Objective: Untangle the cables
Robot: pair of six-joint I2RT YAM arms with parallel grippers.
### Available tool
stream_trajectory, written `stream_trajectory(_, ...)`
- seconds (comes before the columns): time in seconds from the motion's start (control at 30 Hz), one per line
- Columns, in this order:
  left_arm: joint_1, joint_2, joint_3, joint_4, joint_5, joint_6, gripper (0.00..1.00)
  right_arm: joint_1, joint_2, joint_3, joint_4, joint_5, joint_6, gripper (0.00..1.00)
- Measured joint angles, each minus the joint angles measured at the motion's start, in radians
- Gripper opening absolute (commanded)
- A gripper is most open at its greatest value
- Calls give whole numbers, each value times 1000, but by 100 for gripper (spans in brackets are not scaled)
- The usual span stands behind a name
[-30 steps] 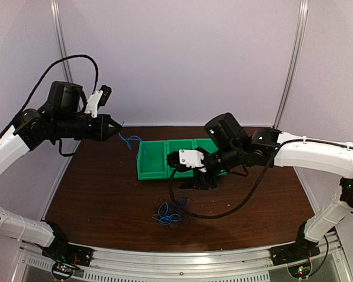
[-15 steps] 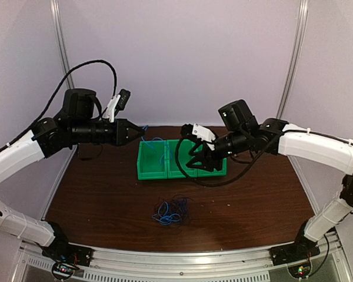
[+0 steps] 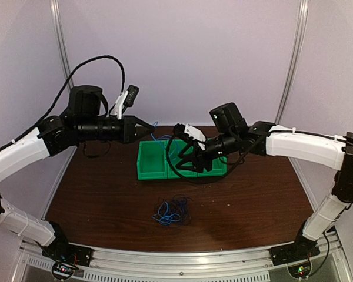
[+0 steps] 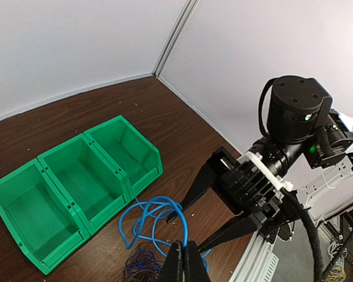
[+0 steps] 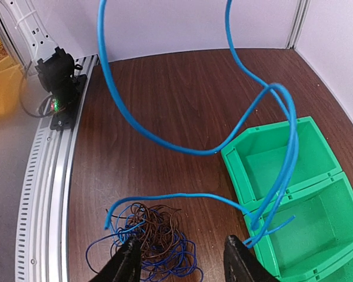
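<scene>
- The left arm is raised and reaches to the right. The left gripper (image 3: pixel 147 125) is high above the left end of the green bin (image 3: pixel 148 173), its fingers pinched on one blue cable (image 5: pixel 293 138).
- The right arm reaches left over the bin. The right gripper (image 3: pixel 185 163) points down, jaws wide and holding nothing.
- The blue cable hangs in loops between the grippers.
- One tangled pile (image 3: pixel 170 212) of blue and dark cables lies on the table (image 3: pixel 94 194), near the bin but not touching it.
- The bin has three compartments.

Left pincer (image 3: pixel 149 125) with blue cable (image 5: pixel 293 132) farther right; right pincer (image 3: pixel 187 163) higher, closer.
</scene>
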Motion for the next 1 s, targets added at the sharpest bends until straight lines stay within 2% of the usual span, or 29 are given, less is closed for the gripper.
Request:
stream_trajectory(0.43, -38, 0, 13, 3, 2, -9, 0, 0, 43, 12, 100, 21, 27, 39)
stream_trajectory(0.6, -40, 0, 13, 3, 2, -10, 0, 0, 44, 9, 126, 51, 30, 17)
stream_trajectory(0.73, -40, 0, 13, 3, 1, -10, 0, 0, 43, -4, 138, 73, 25, 13)
stream_trajectory(0.83, -40, 0, 13, 2, -7, -10, 0, 0, 41, -27, 139, 89, 14, 0)
stream_trajectory(1.0, -40, 0, 13, -3, -26, -3, 0, -7, 16, -94, 128, 110, -4, 0)
